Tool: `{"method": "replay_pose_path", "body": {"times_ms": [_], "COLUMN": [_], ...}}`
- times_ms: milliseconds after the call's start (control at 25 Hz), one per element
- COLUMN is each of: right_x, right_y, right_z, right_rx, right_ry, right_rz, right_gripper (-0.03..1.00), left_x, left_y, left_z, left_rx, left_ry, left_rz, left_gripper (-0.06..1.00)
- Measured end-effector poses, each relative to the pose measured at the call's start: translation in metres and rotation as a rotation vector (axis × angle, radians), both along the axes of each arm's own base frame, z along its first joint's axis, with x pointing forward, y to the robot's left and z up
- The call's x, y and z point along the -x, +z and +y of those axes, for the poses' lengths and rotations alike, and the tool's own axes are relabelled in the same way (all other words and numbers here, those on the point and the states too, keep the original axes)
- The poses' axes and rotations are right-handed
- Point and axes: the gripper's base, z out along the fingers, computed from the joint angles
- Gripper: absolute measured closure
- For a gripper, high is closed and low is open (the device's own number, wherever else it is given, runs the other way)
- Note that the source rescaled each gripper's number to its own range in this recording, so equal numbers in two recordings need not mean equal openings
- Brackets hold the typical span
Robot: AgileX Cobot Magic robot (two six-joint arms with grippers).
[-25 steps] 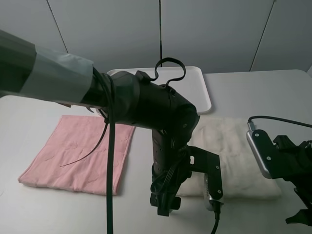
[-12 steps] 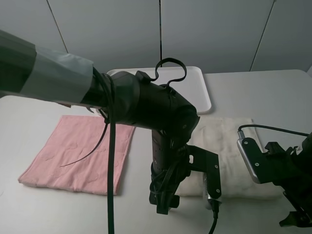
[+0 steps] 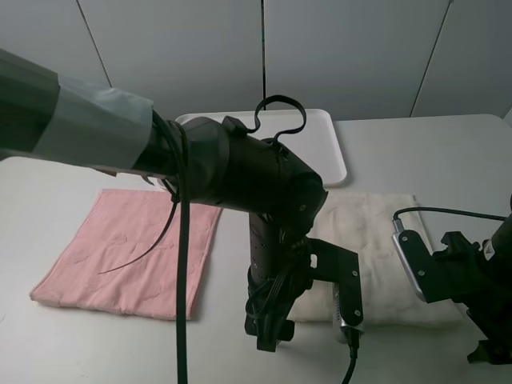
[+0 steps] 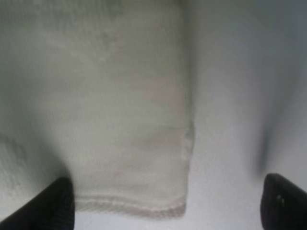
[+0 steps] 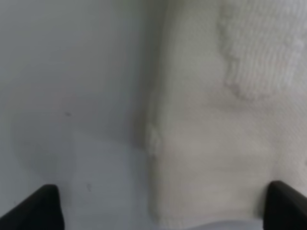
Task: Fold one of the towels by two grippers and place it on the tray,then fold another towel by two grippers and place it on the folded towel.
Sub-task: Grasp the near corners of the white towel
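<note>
The cream towel (image 3: 360,224) is thick looped terry cloth, rough and matt. The pink towel (image 3: 120,248) is finer cloth, also matt. The white tray (image 3: 328,152) looks like smooth plastic. The surface (image 3: 432,152) is smooth, faintly sheened. My left arm (image 3: 264,184) is matt black.

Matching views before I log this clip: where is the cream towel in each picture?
Exterior high: towel right of centre, partly behind the left arm.
Left wrist: towel fills over half the picture, one corner showing.
Right wrist: towel covers about half, one corner showing.
Shared landmark: the towel's hemmed front edge against the bare table.
</note>
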Motion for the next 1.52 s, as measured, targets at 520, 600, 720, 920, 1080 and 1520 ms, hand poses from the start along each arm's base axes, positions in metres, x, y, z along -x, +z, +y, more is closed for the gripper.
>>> {"method": "replay_pose_path", "body": {"times_ms": [520,600,720,920,1080,1520], "right_x": [-0.0006,-0.0009,-0.0018,-0.0041,-0.0048,-0.0048], "right_y": [-0.0060,-0.0060,-0.0067,-0.0067,-0.0066,-0.0066], "right_z": [0.0005,0.0006,0.0009,0.0014,0.0015,0.0015], "right_rx": [-0.012,-0.013,-0.016,-0.022,-0.023,-0.023], "right_ry": [-0.023,-0.026,-0.025,-0.026,-0.024,-0.029], "right_rz": [-0.034,-0.038,-0.045,-0.070,-0.077,-0.077], "right_gripper": [0.31,0.31,0.39,0.72,0.93,0.96], "left_x": [-0.0006,-0.0008,-0.0008,-0.0007,-0.0009,-0.0043], "left_y": [0.0000,0.0000,0.0000,-0.0001,-0.0001,-0.0031], "left_z": [-0.0011,-0.0013,-0.0013,-0.0012,-0.0015,-0.0044], "left_rx": [0.012,0.014,0.014,0.014,0.017,0.044], "left_ry": [0.000,0.000,0.000,0.000,0.000,0.040], "left_rz": [-0.007,-0.008,-0.008,-0.008,-0.010,-0.044], "left_gripper": [-0.05,-0.05,-0.05,-0.05,-0.05,-0.05]}}
